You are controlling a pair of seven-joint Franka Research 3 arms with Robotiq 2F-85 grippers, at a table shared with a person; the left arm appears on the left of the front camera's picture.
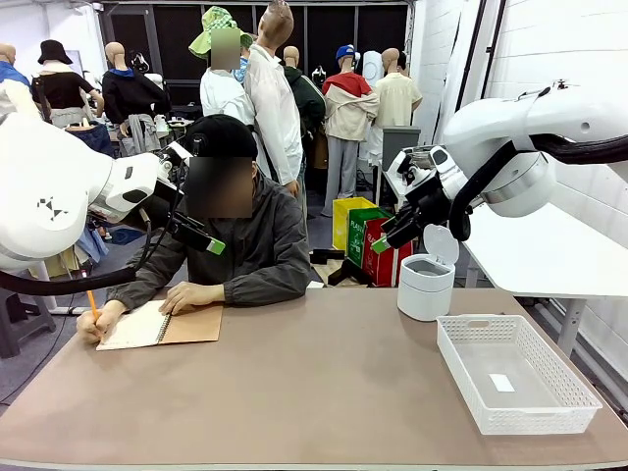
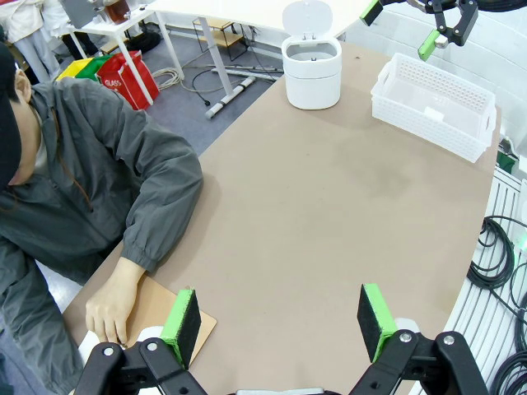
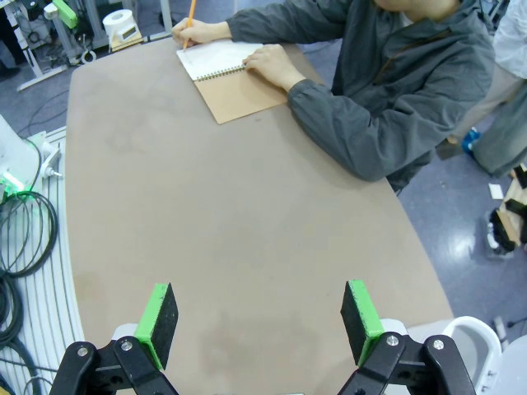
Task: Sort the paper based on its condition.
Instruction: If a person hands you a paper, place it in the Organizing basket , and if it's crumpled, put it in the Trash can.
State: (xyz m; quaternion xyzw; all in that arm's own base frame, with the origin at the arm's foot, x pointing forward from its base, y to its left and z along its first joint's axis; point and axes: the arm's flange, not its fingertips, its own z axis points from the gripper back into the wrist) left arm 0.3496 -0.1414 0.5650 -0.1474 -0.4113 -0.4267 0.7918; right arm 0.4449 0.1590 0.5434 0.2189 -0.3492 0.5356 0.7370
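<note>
Sorting looks unstarted: a person (image 1: pixel 263 253) writes in the notebook (image 1: pixel 162 326), while the left pincer (image 2: pixel 280 319) and right pincer (image 3: pixel 259 322) hang released and empty above the tabletop (image 1: pixel 324 392); all sorting is left to do.

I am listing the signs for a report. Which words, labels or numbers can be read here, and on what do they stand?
"GLASS": on the red bag on the floor.
Print on the yellow bag: too blurred to read.
Writing on the notebook page: too small.

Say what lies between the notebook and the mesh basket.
Nothing: in the front view the brown table is bare from spiral notebook to white mesh basket; the white bin stands farther back.
</note>
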